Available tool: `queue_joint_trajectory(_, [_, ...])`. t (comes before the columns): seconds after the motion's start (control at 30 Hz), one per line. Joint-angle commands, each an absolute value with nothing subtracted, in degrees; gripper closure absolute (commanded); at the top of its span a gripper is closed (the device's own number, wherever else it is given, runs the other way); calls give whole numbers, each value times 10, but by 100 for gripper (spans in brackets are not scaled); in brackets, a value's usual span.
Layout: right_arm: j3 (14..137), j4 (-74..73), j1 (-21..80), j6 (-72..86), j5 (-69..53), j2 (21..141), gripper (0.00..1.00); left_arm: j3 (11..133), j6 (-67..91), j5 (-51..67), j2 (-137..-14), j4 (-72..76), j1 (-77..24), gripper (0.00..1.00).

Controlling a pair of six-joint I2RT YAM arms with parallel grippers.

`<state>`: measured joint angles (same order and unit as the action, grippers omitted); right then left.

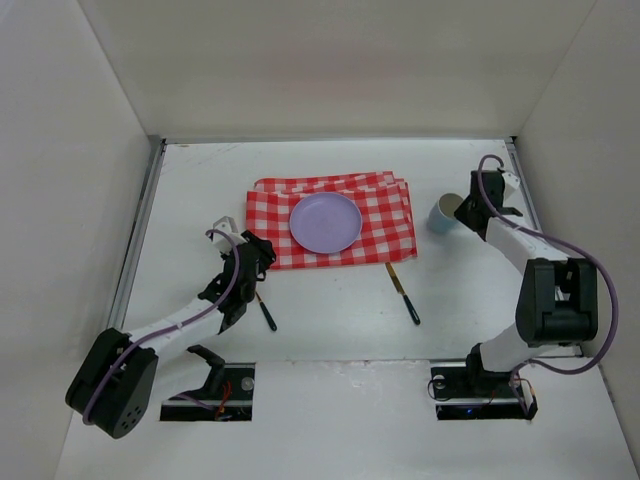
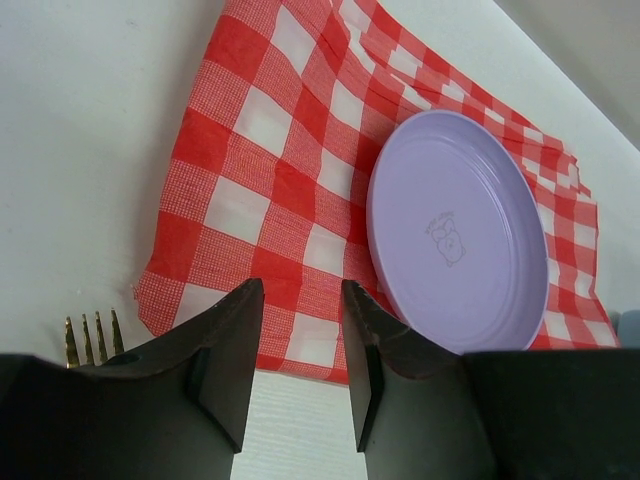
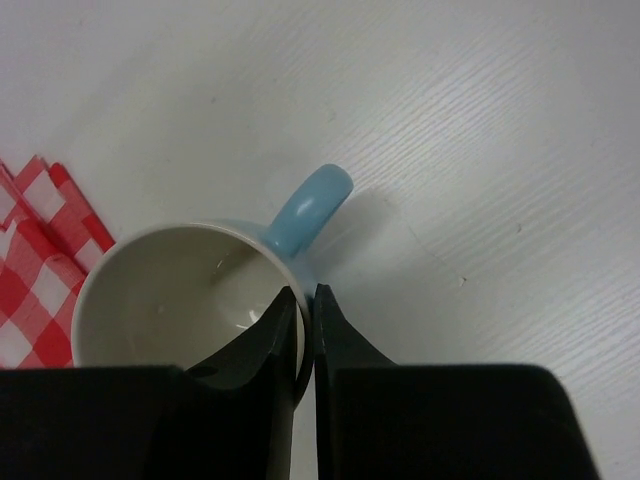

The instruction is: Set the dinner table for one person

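Note:
On the white dinner table (image 1: pixel 330 335) lies a red-and-white checked cloth (image 1: pixel 385 220) with a lilac plate (image 1: pixel 326 222) on it. My left gripper (image 1: pixel 262 252) hovers open at the cloth's near left corner (image 2: pixel 190 250), nothing between its fingers (image 2: pixel 225 350). A gold fork (image 2: pixel 90 338) with a black handle (image 1: pixel 268 317) lies just beside it. To the right of the cloth stands a blue mug (image 1: pixel 443 213). My right gripper (image 3: pixel 306 292) is shut on the mug's rim (image 3: pixel 170 290) next to the handle (image 3: pixel 310 205), one finger inside and one outside.
A second gold utensil with a black handle (image 1: pixel 404 293) lies on the table just in front of the cloth's right corner. Tall white panels and metal rails (image 1: pixel 140 235) close the table on the left, back and right. The arm bases (image 1: pixel 480 385) sit at the near edge.

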<state>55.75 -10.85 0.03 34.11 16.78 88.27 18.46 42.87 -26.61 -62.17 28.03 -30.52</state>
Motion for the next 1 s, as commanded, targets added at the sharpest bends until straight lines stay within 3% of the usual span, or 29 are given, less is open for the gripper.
queue_joint_trajectory(0.0, [584, -122, 4, 336, 170, 870, 94, 189, 429, -277, -602, 302, -301, 65])
queue_joint_trajectory(0.4, [677, -163, 65, 303, 206, 803, 95, 190, 431, -280, -613, 307, -299, 55])
queue_joint_trajectory(0.97, [1009, -217, 199, 246, 196, 1110, 95, 192, 412, -280, -645, 328, -297, 54])
